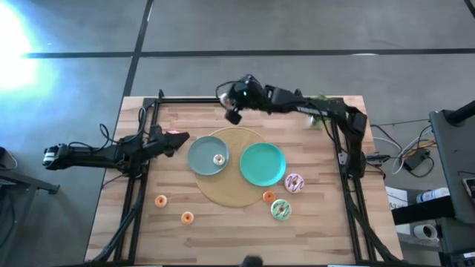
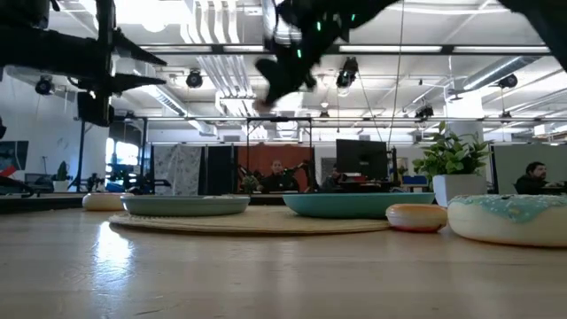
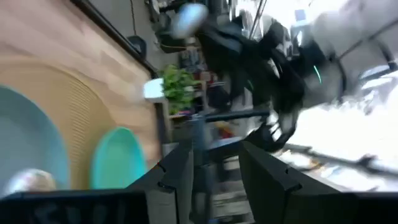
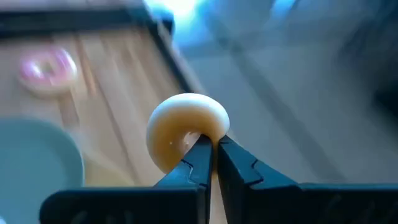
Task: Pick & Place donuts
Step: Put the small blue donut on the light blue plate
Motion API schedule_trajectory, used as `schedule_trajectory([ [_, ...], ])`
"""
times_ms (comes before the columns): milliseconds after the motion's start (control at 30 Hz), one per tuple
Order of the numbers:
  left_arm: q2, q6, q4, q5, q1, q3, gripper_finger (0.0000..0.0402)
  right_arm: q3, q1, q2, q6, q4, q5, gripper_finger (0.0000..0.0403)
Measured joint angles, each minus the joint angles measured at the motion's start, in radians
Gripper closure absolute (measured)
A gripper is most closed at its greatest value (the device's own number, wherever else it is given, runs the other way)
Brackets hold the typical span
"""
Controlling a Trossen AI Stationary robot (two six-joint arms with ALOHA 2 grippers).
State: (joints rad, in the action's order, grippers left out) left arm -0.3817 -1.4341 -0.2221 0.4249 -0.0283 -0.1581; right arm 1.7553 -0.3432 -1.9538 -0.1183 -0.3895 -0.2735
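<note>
My right gripper [image 4: 211, 152] is shut on a cream donut [image 4: 186, 127], held high over the table's far edge [image 1: 231, 116], [image 2: 266, 93]. My left gripper [image 3: 214, 180] is open at the table's left [image 1: 177, 142], beside a pink donut [image 1: 177, 135], [image 4: 46, 70] that lies flat on the wood. Another cream donut [image 1: 219, 159] lies on the grey-blue plate [image 1: 199, 165]. Orange donuts [image 1: 160, 199], [image 1: 187, 217], [image 1: 269, 196], a lilac-pink one [image 1: 294, 182] and a green one [image 1: 280, 210] lie on the table. My right gripper pinches the cream donut's ring [image 4: 202, 134] between its two fingertips, at the edge beside the hole. The donut is lifted clear of the table and stands out beyond the fingertips.
The teal plate [image 1: 262, 163] and the grey-blue plate sit on a round woven mat [image 1: 230, 191]. A potted plant [image 1: 319, 111], [image 2: 452, 164] stands at the far right corner. Black frame rails [image 1: 137, 185] run along both sides. People sit in the room behind [image 2: 279, 175].
</note>
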Motion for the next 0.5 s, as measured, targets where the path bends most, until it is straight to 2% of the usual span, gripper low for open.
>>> schedule_trajectory([
  [167,-0.001,-0.036,-0.223,-0.112,-0.034,0.0,0.0298,-0.012,0.126,0.053,-0.258,0.239,-0.162,0.0394],
  [333,-0.008,0.019,-0.529,-0.129,-0.058,0.0,0.0298,-0.01,0.221,0.079,-0.498,0.419,-0.211,0.0394],
  [500,-0.023,0.029,-0.536,-0.133,-0.06,-0.032,0.0298,-0.011,0.294,0.079,-0.656,0.557,-0.217,0.0394],
])
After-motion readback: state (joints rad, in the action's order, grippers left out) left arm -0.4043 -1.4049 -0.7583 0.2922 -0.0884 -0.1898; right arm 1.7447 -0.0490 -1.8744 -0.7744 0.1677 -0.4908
